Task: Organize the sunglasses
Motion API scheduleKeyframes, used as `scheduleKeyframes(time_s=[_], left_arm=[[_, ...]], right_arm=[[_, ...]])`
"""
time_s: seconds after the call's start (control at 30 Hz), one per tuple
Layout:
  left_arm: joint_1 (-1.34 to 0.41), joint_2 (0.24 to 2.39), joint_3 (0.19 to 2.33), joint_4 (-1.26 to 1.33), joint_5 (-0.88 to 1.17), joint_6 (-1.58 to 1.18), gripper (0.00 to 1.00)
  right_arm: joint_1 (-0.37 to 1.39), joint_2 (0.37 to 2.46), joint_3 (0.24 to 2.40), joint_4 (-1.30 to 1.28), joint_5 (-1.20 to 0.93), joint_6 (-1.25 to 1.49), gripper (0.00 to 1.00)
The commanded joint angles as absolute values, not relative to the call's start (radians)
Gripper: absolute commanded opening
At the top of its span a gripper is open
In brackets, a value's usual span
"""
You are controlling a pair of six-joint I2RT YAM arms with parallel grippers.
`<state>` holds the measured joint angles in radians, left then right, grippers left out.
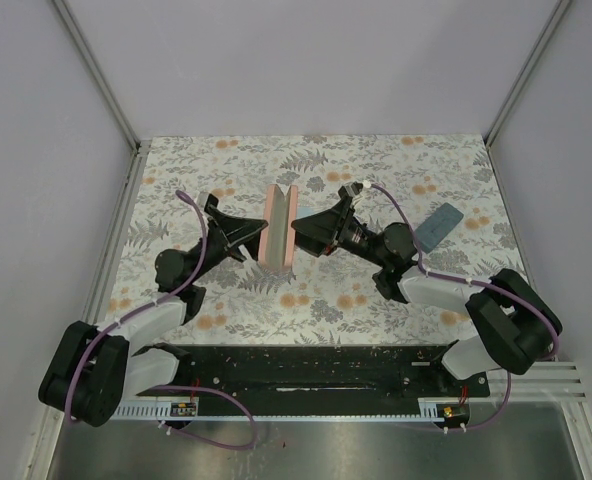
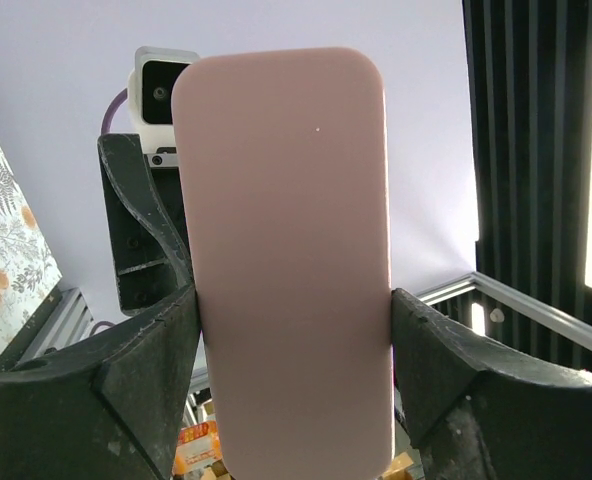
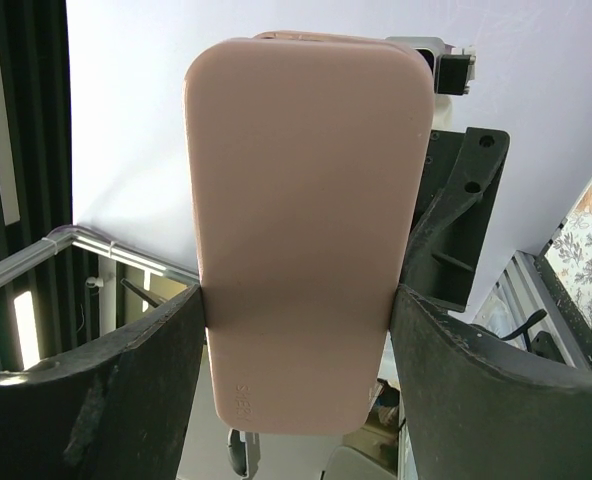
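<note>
Sunglasses do not show in any of the views, so I cannot tell where they are; they may be inside a case, but that is only a guess. On the left, the left tool [image 1: 256, 238] reaches in toward the middle of the flowery surface [image 1: 326, 300], and its two fingers press on the long sides of one half of the pink case [image 1: 274, 225], pinching it. From above, the pink case sits right between the two arms and looks like two flat pink halves with a thin gap between them, open a little like a book. It does not rest on the surface but is held well above it. The right tool [image 1: 301, 235] comes in from the other side and pinches the other pink half the same way, one finger on each long side. Farther right, well apart from the arms, a blue-grey case [image 1: 441, 227] lies flat and shut, and nothing is touching it. I think the job is only partly done: the arms look busy opening or closing the pink case. What is left depends on where the glasses are, and the blue-grey case may need a turn too.
</note>
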<state>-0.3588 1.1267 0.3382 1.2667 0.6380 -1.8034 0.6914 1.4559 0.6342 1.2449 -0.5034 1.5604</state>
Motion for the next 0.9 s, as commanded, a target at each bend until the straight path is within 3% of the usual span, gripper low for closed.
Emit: scheduleKeyframes(time_s=[0.0, 0.87], left_arm=[[-0.351, 1.14, 0.373, 1.667, 0.568, -1.859, 0.0], [-0.264, 1.147, 0.663, 1.545, 0.446, -1.971, 0.0]], right_arm=[[0.686, 1.445, 0.698, 1.519, -0.491, 1.594, 0.52], [0.548, 1.425, 0.888, 1.369, -0.511, 1.666, 0.51]])
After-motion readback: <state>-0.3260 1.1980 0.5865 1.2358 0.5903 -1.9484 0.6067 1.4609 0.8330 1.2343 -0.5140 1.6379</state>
